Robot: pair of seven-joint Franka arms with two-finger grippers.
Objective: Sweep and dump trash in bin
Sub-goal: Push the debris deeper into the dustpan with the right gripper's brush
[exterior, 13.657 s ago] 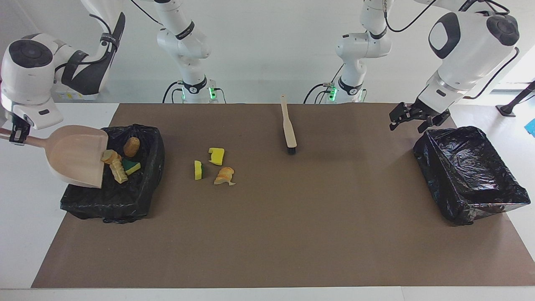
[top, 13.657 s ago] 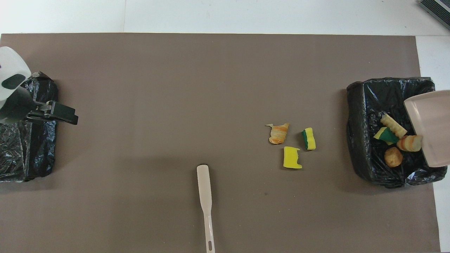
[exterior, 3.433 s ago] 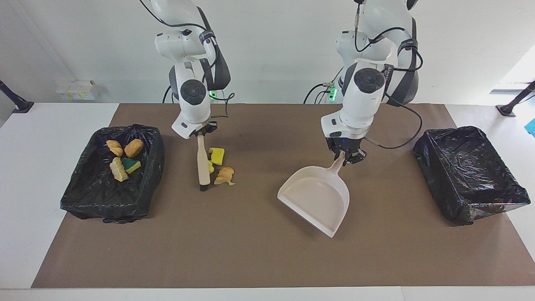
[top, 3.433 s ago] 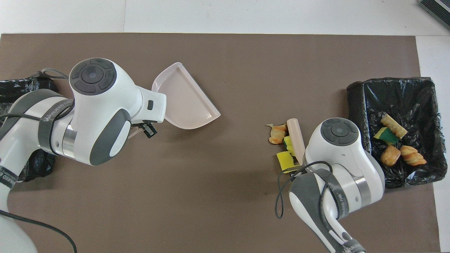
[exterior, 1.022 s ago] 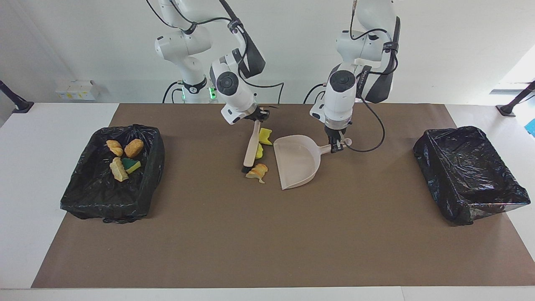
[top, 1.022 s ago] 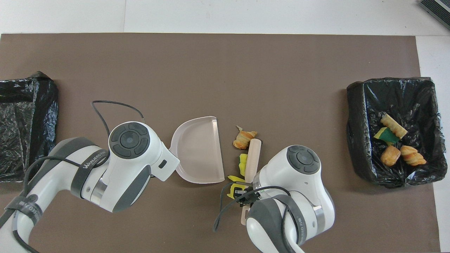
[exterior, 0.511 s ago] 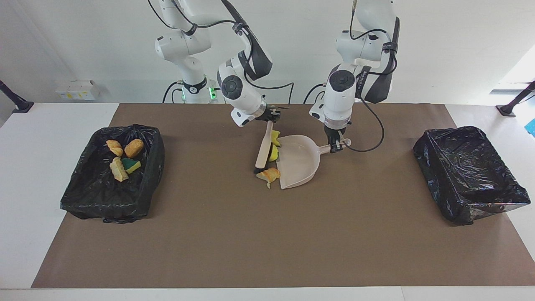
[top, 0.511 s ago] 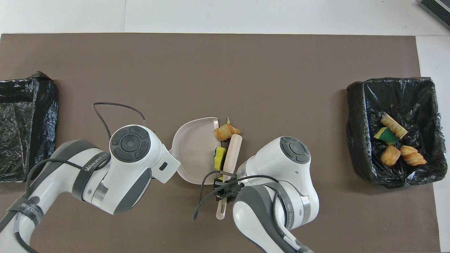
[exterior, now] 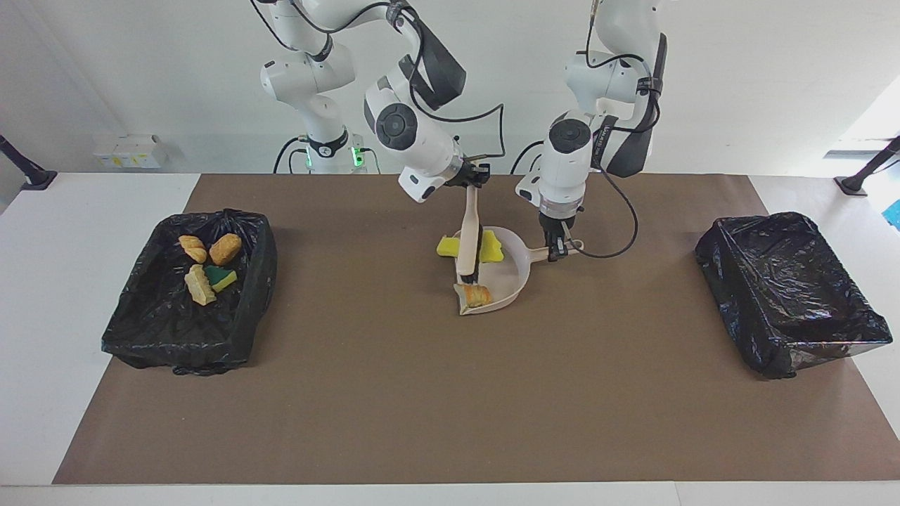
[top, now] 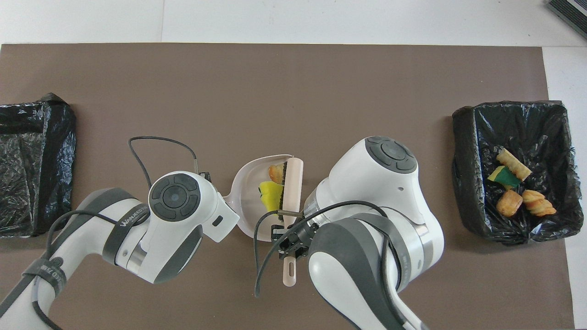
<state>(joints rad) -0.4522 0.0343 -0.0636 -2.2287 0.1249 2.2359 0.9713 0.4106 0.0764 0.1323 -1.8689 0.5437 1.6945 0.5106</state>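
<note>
I've got the right gripper [exterior: 472, 177] clamped on the handle of the beige long-handled brush [exterior: 467, 242], bristles at the mouth of the beige plastic dustpan [exterior: 508, 275] mid-table. Left gripper [exterior: 560, 242] is pinched tight on the dustpan's handle. In the pan: a golden-brown pastry scrap [exterior: 477, 295] and a yellow sponge chunk [exterior: 491, 247]; another yellow sponge piece [exterior: 448, 247] sits just beside the brush, at the pan's edge. Four more scraps [exterior: 205, 268] are in the black-lined bin [exterior: 239, 330] at the right arm's end.
</note>
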